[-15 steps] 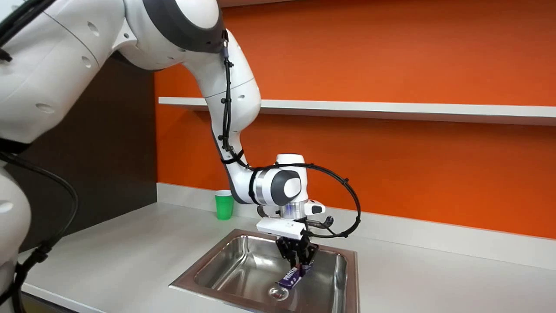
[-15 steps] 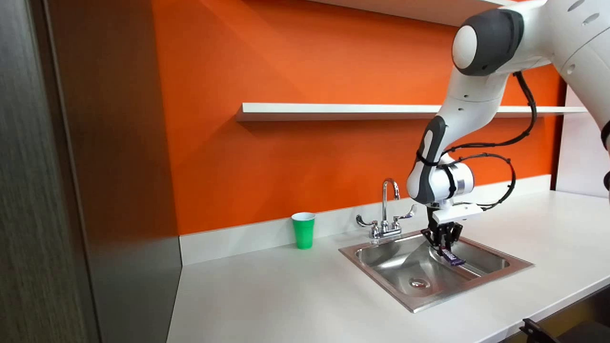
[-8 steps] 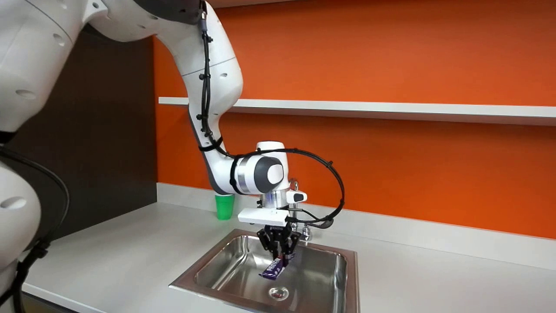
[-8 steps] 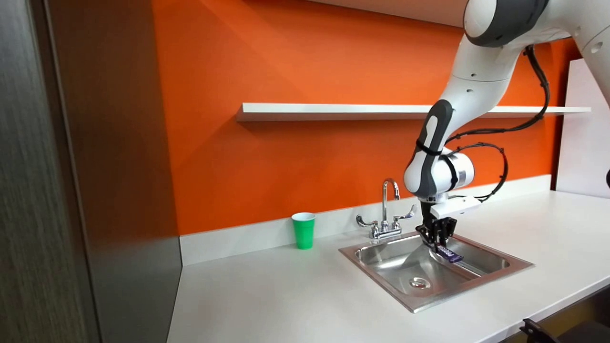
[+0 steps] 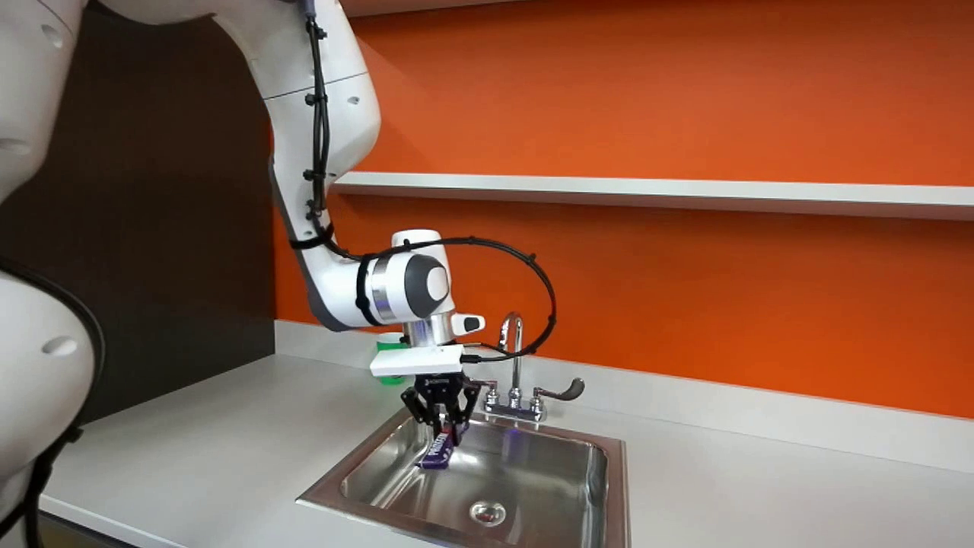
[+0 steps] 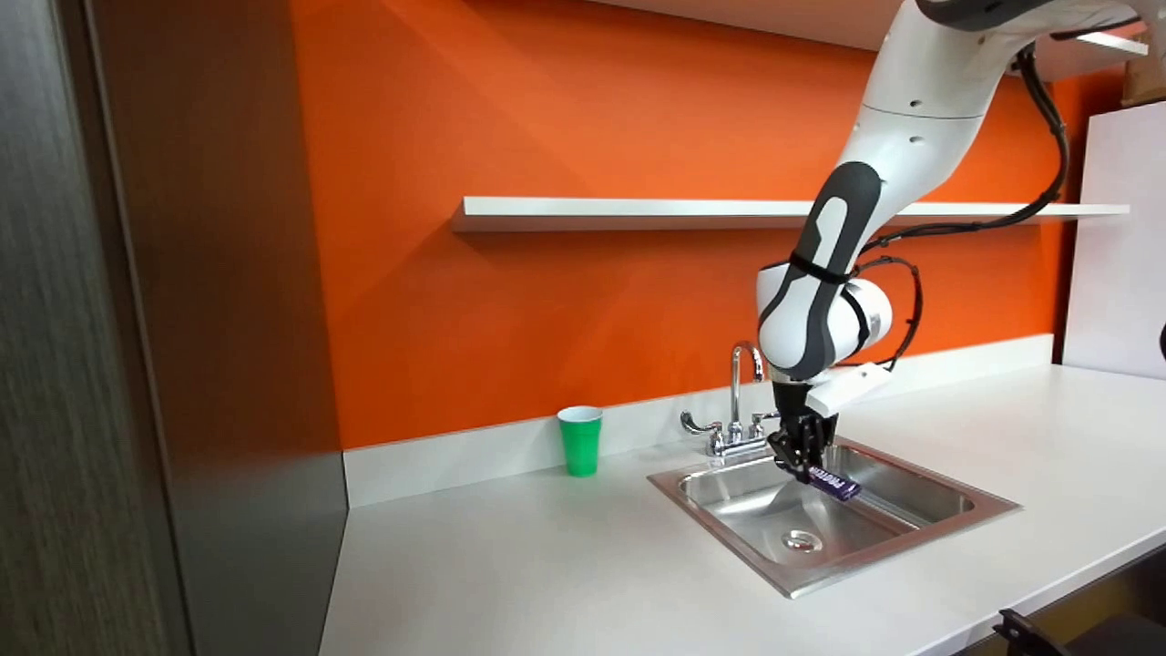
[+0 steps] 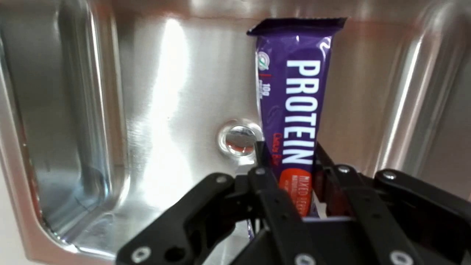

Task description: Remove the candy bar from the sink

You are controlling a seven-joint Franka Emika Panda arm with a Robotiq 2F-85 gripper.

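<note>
Purple-wrapped protein bar point(image 7: 294, 103): long axis near vertical in wrist view, crimped end at top, PROTEIN lettering running down toward the fingertips. Gripper point(image 7: 289, 154) clamped on the bar, one finger at each long edge, gap taken up by the bar. Crimped end projects well beyond the fingertips; rear end mostly hidden by the gripper. In an exterior view, bar slants down-left from the fingertips, over the stainless-steel sink point(image 5: 533, 476); height above its floor: cannot tell. Drain point(image 7: 240, 140) appears just left of bar in wrist view.
</note>
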